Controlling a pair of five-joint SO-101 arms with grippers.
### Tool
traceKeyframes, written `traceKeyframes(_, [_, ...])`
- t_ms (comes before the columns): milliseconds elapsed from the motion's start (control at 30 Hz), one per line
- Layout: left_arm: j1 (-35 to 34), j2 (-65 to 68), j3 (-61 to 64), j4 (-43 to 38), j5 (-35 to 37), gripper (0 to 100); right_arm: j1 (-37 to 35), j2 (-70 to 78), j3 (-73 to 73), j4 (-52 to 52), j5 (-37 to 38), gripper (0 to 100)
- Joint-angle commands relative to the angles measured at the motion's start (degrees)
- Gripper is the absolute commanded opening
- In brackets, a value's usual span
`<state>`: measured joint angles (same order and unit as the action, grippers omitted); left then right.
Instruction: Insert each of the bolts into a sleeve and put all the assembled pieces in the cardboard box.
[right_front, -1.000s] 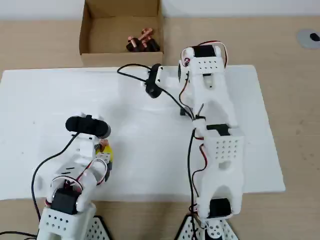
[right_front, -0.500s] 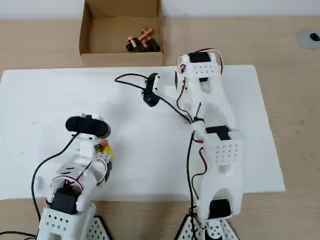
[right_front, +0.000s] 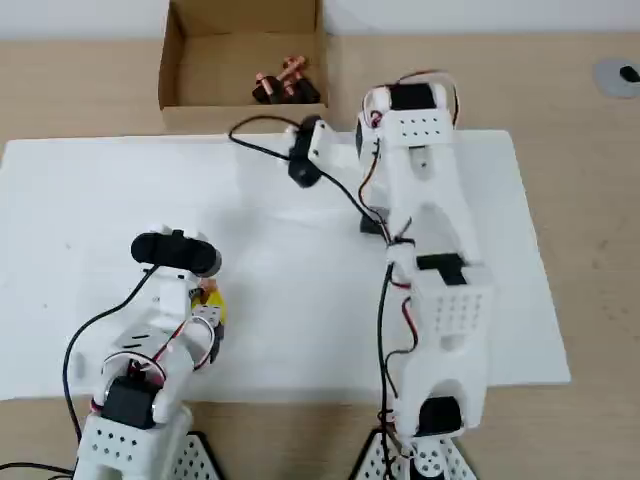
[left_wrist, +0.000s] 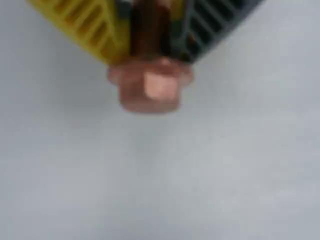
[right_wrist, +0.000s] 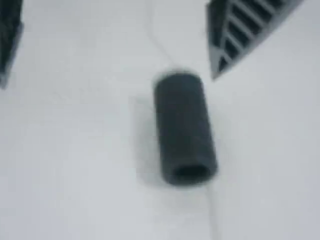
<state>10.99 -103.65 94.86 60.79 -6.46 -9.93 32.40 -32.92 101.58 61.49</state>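
Copper bolt (left_wrist: 150, 85) pinched head-out in left gripper (left_wrist: 150, 42), over white mat (right_front: 100, 220) | black sleeve (right_wrist: 184, 129) lying loose on mat under right gripper (right_wrist: 125, 40), fingers (right_wrist: 240, 35) spread | risk: one finger touching first could roll the round sleeve away | finished pieces (right_front: 285, 82) in cardboard box (right_front: 172, 70)

The white mat (right_front: 270, 290) lies bare between the white left arm (right_front: 160, 340) and the white right arm (right_front: 430, 220), a wide lane up to the open brown cardboard box (right_front: 200, 118). The box's left half is free; copper-and-black assembled pieces (right_front: 284, 84) crowd its right side. A looping black cable (right_front: 258, 151) hangs before its front wall. The black cylindrical sleeve (right_wrist: 184, 129) has bare mat all round, the right gripper (right_wrist: 110, 70) spread wide of it.
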Motion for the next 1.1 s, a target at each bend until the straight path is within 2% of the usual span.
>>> traceKeyframes(0, [-0.6, -0.4, -0.6, -0.7, -0.4, 1, 0.2, -8.5, 7.5, 0.9, -0.6, 30.6])
traceKeyframes(133, [-0.6, -0.4, -0.6, -0.7, -0.4, 1, 0.1, -13.2, 19.4, -1.3, -0.8, 30.6])
traceKeyframes(333, [-0.6, -0.4, -0.6, -0.7, -0.4, 1, 0.1, -16.7, 29.2, -10.8, -0.8, 30.6])
traceKeyframes(1067, [-0.6, -0.4, -0.6, -0.5, -0.4, 1, 0.3, -4.6, 29.4, -19.7, -0.6, 30.6])
